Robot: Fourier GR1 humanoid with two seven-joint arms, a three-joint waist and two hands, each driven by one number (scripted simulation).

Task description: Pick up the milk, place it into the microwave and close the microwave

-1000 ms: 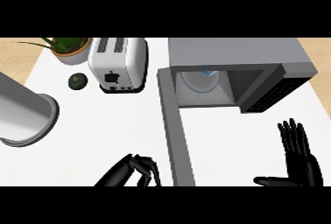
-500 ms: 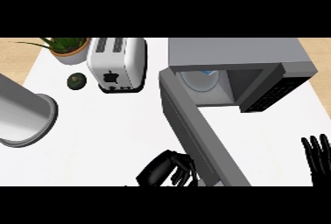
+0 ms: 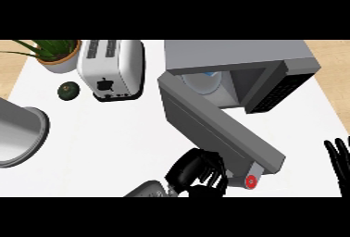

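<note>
The grey microwave (image 3: 239, 54) stands at the back right. Its door (image 3: 217, 130) is half swung, slanting from the hinge down toward the lower right, and a red round mark (image 3: 251, 181) sits at its free end. Inside the cavity the milk (image 3: 204, 84) shows as a white and blue shape, partly hidden by the microwave's top. My left hand (image 3: 195, 170) is at the bottom centre, with relaxed, bent fingers against the door's outer face near its free end, holding nothing. My right hand (image 3: 339, 159) rests open at the right edge with its fingers up, apart from the microwave.
A white toaster (image 3: 111, 69) stands at the back left, with a potted plant (image 3: 54, 54) beside it. A dark avocado (image 3: 68, 90) lies in front of the plant. A large grey pot (image 3: 19, 135) sits at the left edge. Bare counter lies between the pot and the door.
The door's free end has swung from pointing straight down toward the right. My left hand moved right and up with it. My right hand sank to the lower right edge.
</note>
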